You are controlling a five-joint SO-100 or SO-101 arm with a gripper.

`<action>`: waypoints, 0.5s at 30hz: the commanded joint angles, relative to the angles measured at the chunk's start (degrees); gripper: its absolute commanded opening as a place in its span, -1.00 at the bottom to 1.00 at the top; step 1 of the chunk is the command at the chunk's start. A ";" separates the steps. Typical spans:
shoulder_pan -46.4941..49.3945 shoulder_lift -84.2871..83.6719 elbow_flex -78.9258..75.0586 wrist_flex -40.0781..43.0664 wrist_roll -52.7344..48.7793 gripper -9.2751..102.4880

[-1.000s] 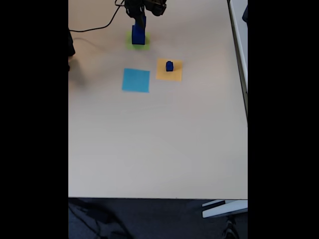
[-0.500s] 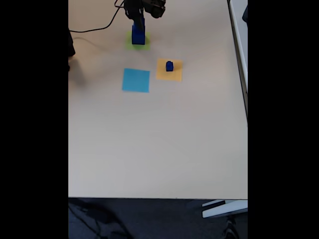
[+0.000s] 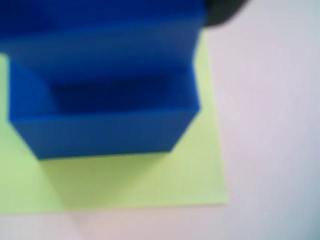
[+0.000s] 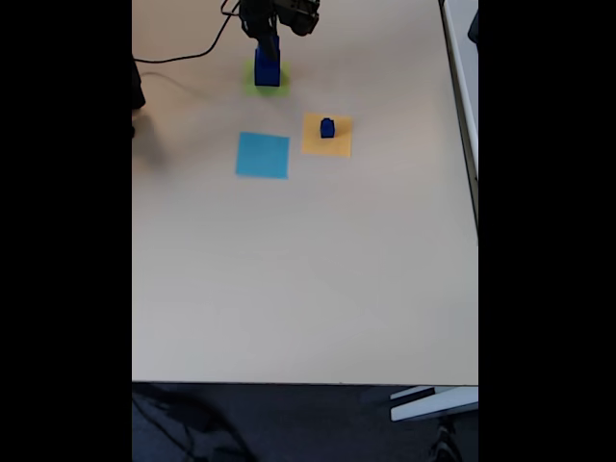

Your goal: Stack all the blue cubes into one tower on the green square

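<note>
Two stepped blue faces crowd the wrist view: the tower stands on the green square, a smaller cube set back on a larger one, with lime showing below and to the right. A dark blur at the top edge may be part of the pincer; its fingers cannot be made out, so I cannot tell whether they are spread or pinching.

In the fixed view the tower rises as a narrow column on the green square, right under the pincer at the tabletop's far edge. Compared with a second ago the column looks about the same and the arm has hardly moved. One small cube waits on the orange square, beside the light-blue square; it looks to be next.
</note>
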 commanded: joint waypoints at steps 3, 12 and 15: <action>0.70 2.90 -0.35 -0.97 -0.79 -0.64; 0.62 2.81 -1.05 -0.97 -0.79 -0.58; 0.53 2.72 -1.58 -0.97 -0.97 -0.54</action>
